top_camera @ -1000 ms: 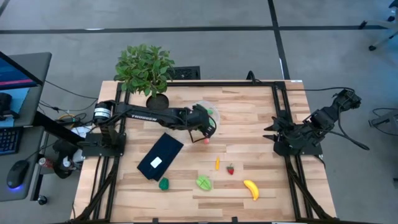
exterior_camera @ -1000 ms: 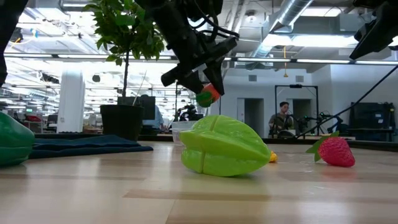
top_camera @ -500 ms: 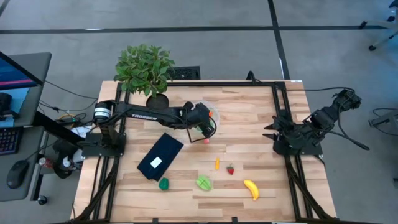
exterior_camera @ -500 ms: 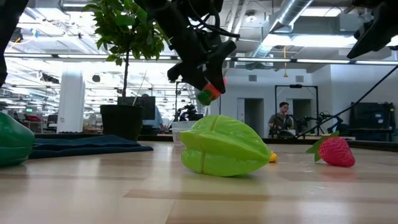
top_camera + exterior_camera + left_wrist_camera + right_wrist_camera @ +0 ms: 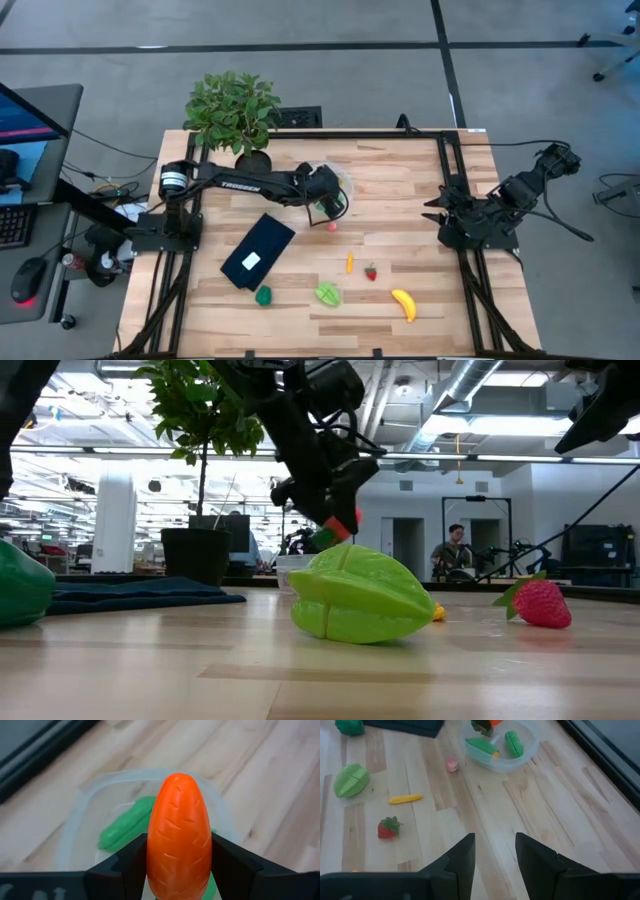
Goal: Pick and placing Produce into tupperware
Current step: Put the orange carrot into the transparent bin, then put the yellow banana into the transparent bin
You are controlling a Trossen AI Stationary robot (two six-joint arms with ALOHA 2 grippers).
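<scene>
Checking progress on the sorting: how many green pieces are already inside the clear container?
2 visible: one long green piece and one shorter green piece lie side by side in the container. The left gripper's carrot may hide more.

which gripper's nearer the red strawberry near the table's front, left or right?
Left. The left gripper, shut on the orange carrot, hangs over the clear round tupperware, behind the red strawberry. The right gripper waits open at the table's right edge, farther off.

A leafy potted plant [image 5: 234, 112] stands at the far left edge of the wooden bench [image 5: 400, 170]. A dark flat rectangle [image 5: 258, 250] with a white label lies on the bench, well apart from the plant. In the room behind, 1 person [image 5: 454, 550] is seen far away.
</scene>
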